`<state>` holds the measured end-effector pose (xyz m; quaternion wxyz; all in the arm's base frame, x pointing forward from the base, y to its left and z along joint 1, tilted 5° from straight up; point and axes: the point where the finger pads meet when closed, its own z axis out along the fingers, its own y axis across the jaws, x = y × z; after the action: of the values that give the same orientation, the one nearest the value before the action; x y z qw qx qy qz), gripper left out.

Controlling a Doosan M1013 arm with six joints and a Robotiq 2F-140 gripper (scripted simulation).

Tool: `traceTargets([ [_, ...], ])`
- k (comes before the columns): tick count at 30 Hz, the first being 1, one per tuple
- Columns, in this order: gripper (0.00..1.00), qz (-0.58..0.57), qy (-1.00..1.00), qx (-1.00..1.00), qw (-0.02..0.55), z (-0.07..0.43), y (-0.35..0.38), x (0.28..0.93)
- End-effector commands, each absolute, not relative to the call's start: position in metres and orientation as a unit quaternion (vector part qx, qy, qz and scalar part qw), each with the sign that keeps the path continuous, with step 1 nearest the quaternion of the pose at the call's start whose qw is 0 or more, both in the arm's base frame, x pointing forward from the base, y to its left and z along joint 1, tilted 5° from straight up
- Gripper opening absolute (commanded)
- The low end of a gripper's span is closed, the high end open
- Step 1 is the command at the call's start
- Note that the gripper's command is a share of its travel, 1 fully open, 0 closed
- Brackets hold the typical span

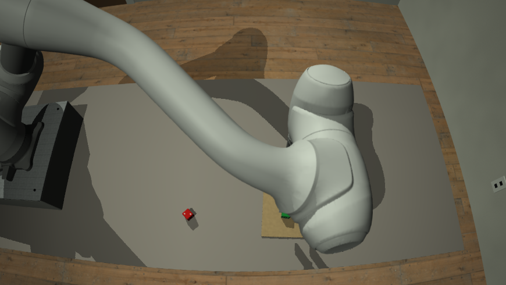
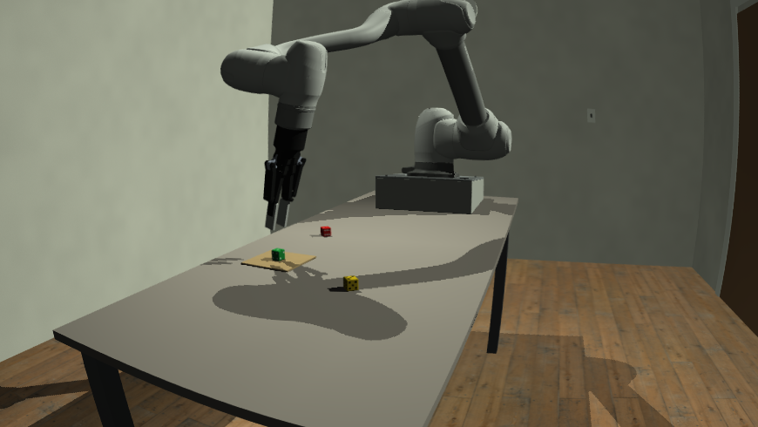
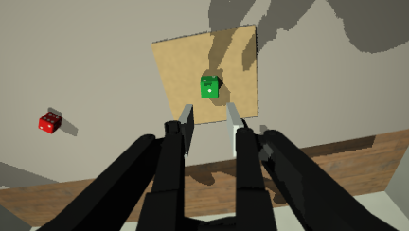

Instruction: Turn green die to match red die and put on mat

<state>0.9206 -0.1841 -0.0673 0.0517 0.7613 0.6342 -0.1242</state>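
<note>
A yellow die [image 2: 350, 283] is seen resting flat on the grey counter [image 2: 296, 366], towards its right edge in the exterior view, with dark pips showing on its faces (their count cannot be read). The counter is carried on dark legs [image 2: 496, 296] and is surrounded by a wooden plank floor [image 2: 593, 328]. A small wall socket [image 2: 591, 115] is set in the far grey wall [image 2: 610, 186], and a dark doorway [image 2: 747, 159] is visible at the right.

gripper [image 2: 279, 214] hanging empty well above the table [image 2: 296, 339], nothing near green die [image 3: 209, 87] on mat [image 3: 180, 66]
</note>
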Motion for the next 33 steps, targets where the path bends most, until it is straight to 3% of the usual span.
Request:
traceTargets([
  [1,0.32,-0.133,0.633,0.76,0.059,-0.068,-0.18,0.921],
  [33,0.32,-0.325,0.596,0.7,0.221,-0.074,-0.169,0.923],
])
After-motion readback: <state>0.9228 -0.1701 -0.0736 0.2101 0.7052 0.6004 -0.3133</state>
